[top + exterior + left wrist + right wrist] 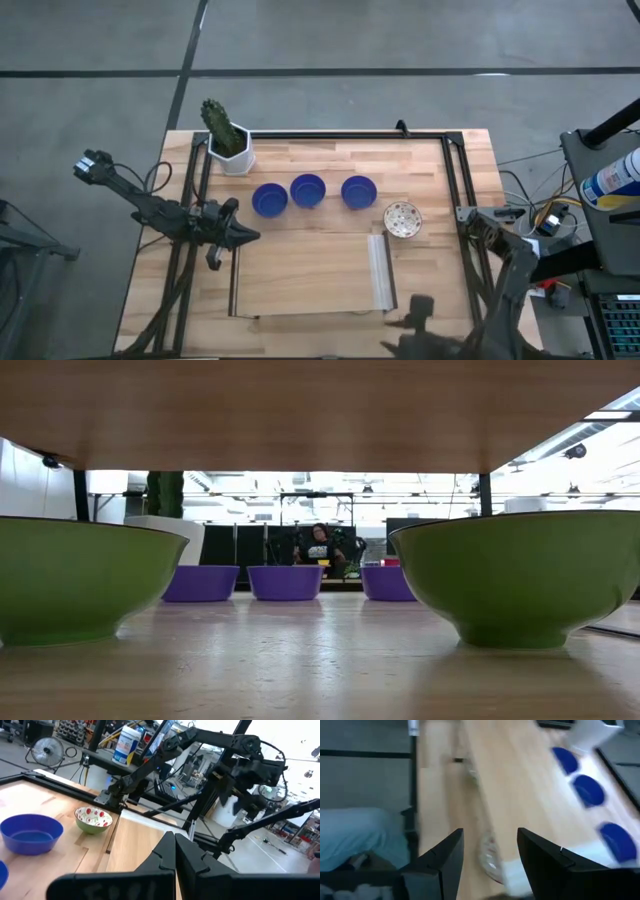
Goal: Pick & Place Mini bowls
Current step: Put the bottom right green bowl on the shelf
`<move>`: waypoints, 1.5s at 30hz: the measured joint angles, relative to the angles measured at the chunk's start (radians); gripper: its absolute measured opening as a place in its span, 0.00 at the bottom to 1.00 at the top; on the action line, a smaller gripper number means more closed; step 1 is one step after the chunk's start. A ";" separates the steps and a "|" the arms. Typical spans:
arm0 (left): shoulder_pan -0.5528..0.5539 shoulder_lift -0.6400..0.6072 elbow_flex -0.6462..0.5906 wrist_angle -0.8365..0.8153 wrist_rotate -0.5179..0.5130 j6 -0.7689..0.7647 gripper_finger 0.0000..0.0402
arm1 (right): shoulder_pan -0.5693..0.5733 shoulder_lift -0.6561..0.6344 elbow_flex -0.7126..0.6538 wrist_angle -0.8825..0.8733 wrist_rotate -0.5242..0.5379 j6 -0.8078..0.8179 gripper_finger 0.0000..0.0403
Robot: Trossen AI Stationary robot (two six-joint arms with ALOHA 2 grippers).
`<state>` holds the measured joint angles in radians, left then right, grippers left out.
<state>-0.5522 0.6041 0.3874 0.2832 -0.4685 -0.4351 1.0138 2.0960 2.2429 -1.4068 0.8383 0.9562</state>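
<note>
Three glossy blue mini bowls point(269, 199) point(307, 189) point(358, 191) stand in a row on the wooden table, their bases on the wood. A white bowl with red speckles point(402, 219), green outside point(93, 818), stands at the row's right end. My left gripper point(245, 236) is shut and empty near the leftmost blue bowl, pointing level toward the table's right. My right gripper point(418, 308) hangs open and empty above the table's near right part, its fingers point(450, 862) spread, apart from every bowl.
A white pot with a cactus point(232, 150) stands at the far left. A raised wooden board point(305, 275) with a shiny strip point(380, 275) fills the near middle. Two green-sided bowls point(80, 580) point(520, 575) sit close to the low camera under a wooden board. A black frame point(330, 134) rims the table.
</note>
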 joint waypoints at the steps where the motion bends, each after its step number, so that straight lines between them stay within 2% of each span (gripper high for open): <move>1: 0.000 0.000 0.000 -0.005 0.001 0.001 0.00 | 0.001 0.011 -0.015 0.058 -0.005 -0.050 0.45; 3: 0.000 0.000 0.000 -0.012 0.001 0.009 0.00 | 0.005 0.038 -0.039 0.137 -0.025 -0.140 0.43; 6: 0.000 0.000 0.000 -0.013 0.001 0.015 0.00 | 0.010 0.099 -0.045 0.153 -0.028 -0.166 0.37; 13: 0.000 0.000 0.000 -0.019 0.002 0.014 0.00 | 0.019 0.254 -0.024 0.156 -0.028 -0.173 0.06; 14: 0.000 0.000 0.000 -0.019 0.002 0.014 0.00 | 0.021 0.273 -0.018 0.158 -0.026 -0.177 0.05; 24: 0.000 0.000 0.000 -0.019 0.001 0.015 0.00 | 0.021 0.441 0.038 0.156 0.027 -0.237 0.02; 31: 0.000 0.000 0.000 -0.019 0.001 0.015 0.00 | 0.013 0.491 0.038 0.107 0.076 -0.248 0.02; 34: 0.000 0.000 0.000 -0.019 0.001 0.015 0.00 | 0.010 0.485 0.037 0.035 0.087 -0.137 0.02; 38: 0.000 0.000 0.000 -0.019 0.004 0.014 0.00 | 0.014 0.481 0.036 -0.046 0.043 -0.016 0.02; 45: 0.000 0.000 0.000 -0.022 0.004 0.014 0.00 | 0.081 0.426 0.046 -0.101 0.121 0.228 0.02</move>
<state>-0.5522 0.6044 0.3874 0.2613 -0.4648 -0.4211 1.0947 2.5221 2.2887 -1.5076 0.9589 1.1840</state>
